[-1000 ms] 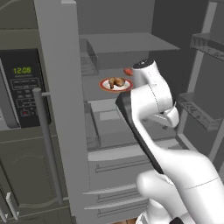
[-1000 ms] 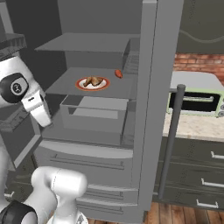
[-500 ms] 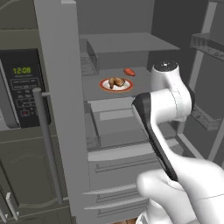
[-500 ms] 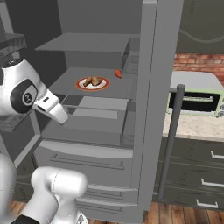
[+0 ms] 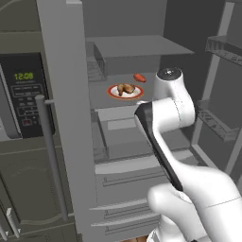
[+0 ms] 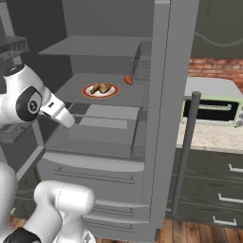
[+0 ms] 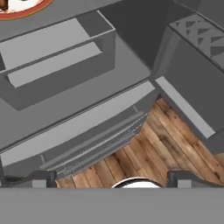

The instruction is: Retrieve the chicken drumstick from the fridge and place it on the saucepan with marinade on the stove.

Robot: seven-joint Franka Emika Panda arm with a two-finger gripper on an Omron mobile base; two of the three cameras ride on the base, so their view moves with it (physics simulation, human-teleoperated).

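The chicken drumstick [image 5: 124, 88] [image 6: 98, 88] lies on a red-rimmed white plate [image 5: 113, 93] [image 6: 88, 93] on the middle shelf of the open fridge [image 5: 66, 118] [image 6: 161, 118]. My gripper [image 7: 112, 179] is open with nothing between its fingertips [image 7: 43, 178]. It hangs in front of the fridge, below and short of the plate, and points down at the crisper bins and the wood floor. The plate's rim [image 7: 26, 8] shows at the hand view's top left corner. The saucepan, marinade and stove are out of view.
A small red-orange oblong item [image 5: 139, 77] [image 6: 128, 79] lies on the same shelf behind the plate. A dark wall oven with a green clock [image 5: 23, 94] stands left of the fridge. A toaster oven [image 6: 213, 107] sits on the counter to the right. Both fridge doors stand open.
The hand has risen and tilted in toward the fridge. The drumstick, plate and red-orange item have not moved.
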